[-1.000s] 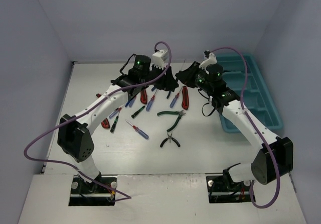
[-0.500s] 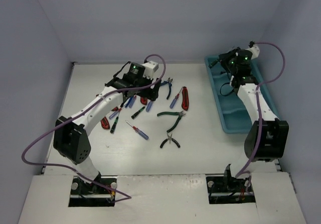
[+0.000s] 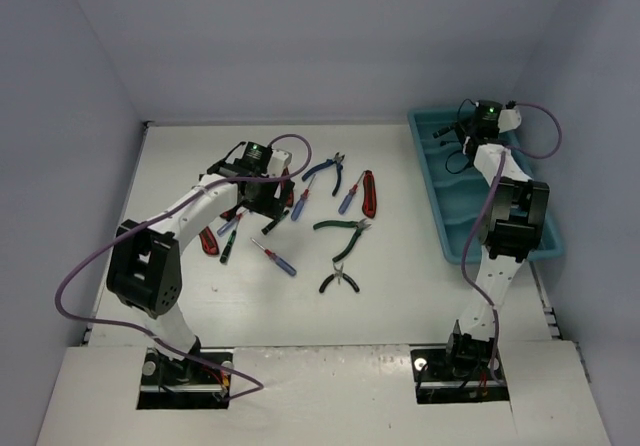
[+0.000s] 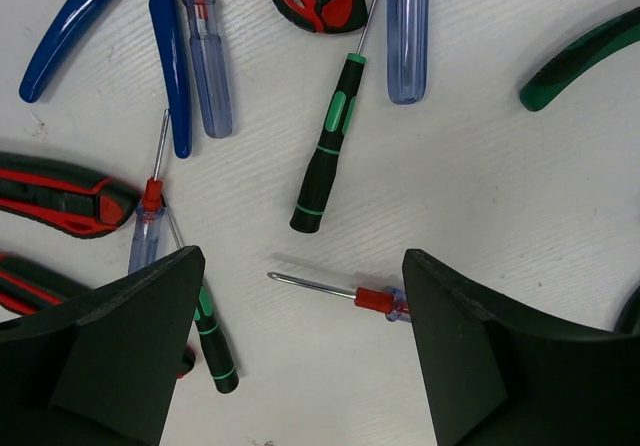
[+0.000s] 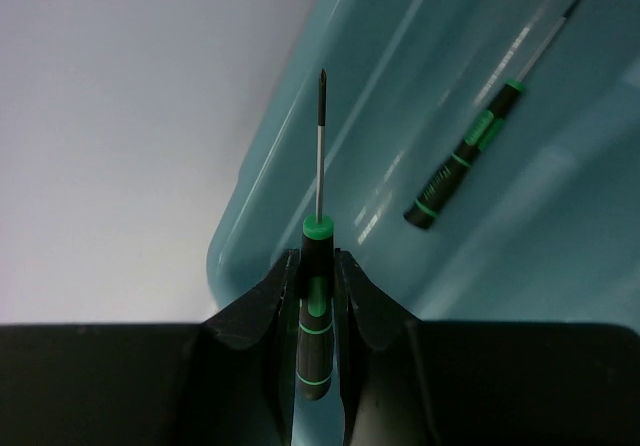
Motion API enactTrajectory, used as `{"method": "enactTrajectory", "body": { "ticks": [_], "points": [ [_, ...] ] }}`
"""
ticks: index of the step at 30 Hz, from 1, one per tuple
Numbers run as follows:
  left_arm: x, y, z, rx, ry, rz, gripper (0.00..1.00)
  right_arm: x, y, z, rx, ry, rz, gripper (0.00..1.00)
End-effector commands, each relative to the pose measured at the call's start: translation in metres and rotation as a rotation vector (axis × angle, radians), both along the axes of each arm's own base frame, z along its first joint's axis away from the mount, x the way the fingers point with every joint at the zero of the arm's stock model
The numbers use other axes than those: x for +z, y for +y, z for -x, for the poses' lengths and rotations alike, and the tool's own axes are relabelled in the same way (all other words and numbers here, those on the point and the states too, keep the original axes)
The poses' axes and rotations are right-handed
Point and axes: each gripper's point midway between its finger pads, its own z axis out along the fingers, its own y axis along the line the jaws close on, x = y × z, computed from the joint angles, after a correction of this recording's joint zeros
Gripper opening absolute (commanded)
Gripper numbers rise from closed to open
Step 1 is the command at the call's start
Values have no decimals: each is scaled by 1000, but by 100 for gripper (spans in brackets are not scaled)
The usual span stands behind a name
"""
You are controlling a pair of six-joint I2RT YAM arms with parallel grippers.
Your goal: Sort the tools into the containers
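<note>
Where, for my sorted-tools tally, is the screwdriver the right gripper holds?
Centre of the right wrist view: the screwdriver is clamped in the right gripper over the teal tray, left of a second screwdriver inside it.

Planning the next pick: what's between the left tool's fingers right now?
Left wrist view: a red-collared screwdriver lies between the open left tool's fingers, handle end hidden behind one; a black-green screwdriver lies beside the other.

Left of the tray (image 3: 432, 181): pliers x4, i.e. 2 blue pliers (image 3: 330, 169), green pliers (image 3: 350, 228), black pliers (image 3: 339, 276). Red-blk knives (image 4: 62, 194) x4 visible. Screwdrivers (image 4: 322, 156) x7 visible, maybe more hidden. At the tray, 2 more: a loose green-blk screwdriver (image 5: 465, 161) inside, a second green-blk screwdriver (image 5: 317, 246) over it. Total screwdrivers seen: 9. Tray x1.
</note>
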Motion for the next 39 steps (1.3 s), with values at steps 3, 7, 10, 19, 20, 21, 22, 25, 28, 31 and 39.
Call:
{"method": "enactTrajectory", "body": {
  "ticks": [3,7,10,19,20,21,22,25,28,31,39],
  "points": [
    [6,2,-17,-11,-42,-33,77,61,-17,-40,-50,-205,-42,26],
    [-7,6,-21,-12,-16,-53,77,60,-19,-44,-48,-207,-41,53],
    [-14,12,-27,0,3,-56,76,66,-14,-42,-4,-212,-28,69],
    [-42,11,-37,-5,86,-64,66,124,9,8,137,-251,75,75],
    [-45,9,-36,-11,98,-56,65,122,13,18,153,-239,78,75],
    [-47,8,-35,-16,107,-49,63,123,17,25,165,-238,81,75],
    [-49,7,-33,-20,115,-48,62,131,20,34,174,-246,87,75],
    [-53,2,-28,-33,137,-29,58,134,30,60,211,-239,104,75],
    [-51,-1,-22,-43,137,-20,57,142,38,87,243,-246,127,75],
    [-51,-5,-18,-55,141,-12,57,140,46,107,276,-240,128,75],
    [-68,-10,-9,-53,192,-20,49,135,74,149,351,-228,134,75]
  ]
}}
